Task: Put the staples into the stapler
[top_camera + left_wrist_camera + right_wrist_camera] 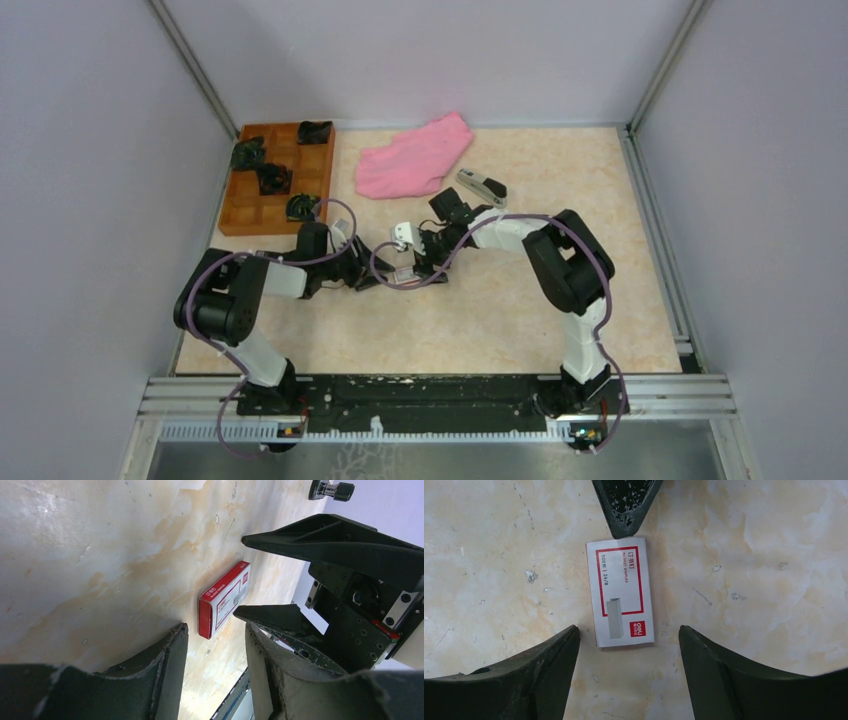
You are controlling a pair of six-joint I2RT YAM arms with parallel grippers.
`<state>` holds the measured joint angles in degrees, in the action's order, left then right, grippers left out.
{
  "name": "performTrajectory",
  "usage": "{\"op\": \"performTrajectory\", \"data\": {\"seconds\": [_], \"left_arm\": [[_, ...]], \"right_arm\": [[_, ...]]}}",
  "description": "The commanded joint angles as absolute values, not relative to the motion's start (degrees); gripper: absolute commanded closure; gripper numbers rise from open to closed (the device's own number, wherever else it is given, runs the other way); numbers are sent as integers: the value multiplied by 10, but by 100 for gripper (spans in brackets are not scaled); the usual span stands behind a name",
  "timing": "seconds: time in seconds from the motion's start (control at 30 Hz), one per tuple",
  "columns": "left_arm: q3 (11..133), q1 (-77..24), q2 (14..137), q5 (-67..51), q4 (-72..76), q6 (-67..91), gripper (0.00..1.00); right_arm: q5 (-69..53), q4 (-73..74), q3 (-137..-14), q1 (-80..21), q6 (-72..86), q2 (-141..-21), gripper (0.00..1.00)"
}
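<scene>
Black left claw (pixel 216 628) spread, pinching nothing; we note one fingertip (pixel 626 510) at the far short end of the staple box (pixel 620 591). Box lies flat on the table (pixel 749 555), between the arms. Right claw (pixel 629 631) also spread, astride the box's near end, long axis pointing straight away from it. We judge right nearer.

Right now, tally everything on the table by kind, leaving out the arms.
Staple box: 1
Stapler: 1
Pink cloth: 1
Wooden tray: 1
Black pieces in the tray: 4
Total: 8
</scene>
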<state>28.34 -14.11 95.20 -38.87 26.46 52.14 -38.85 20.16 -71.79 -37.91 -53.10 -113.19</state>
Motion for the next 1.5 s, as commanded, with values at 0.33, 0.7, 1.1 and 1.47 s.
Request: {"op": "performTrajectory", "data": {"seconds": [0.33,0.7,1.1,1.47], "left_arm": [[276,-146,990,-394,306,518,49],[272,-149,1011,-404,349,527,52],[261,-149,1027,-413,395,548,61],[260,-154,1031,-417,415,561,64]], "right_arm": [[-381,227,-762,-401,-541,-1158,46],[-361,217,-746,-406,-523,-1151,54],[-355,195,-722,-409,-508,-1136,54],[-365,183,-713,-416,-498,-1128,54]]}}
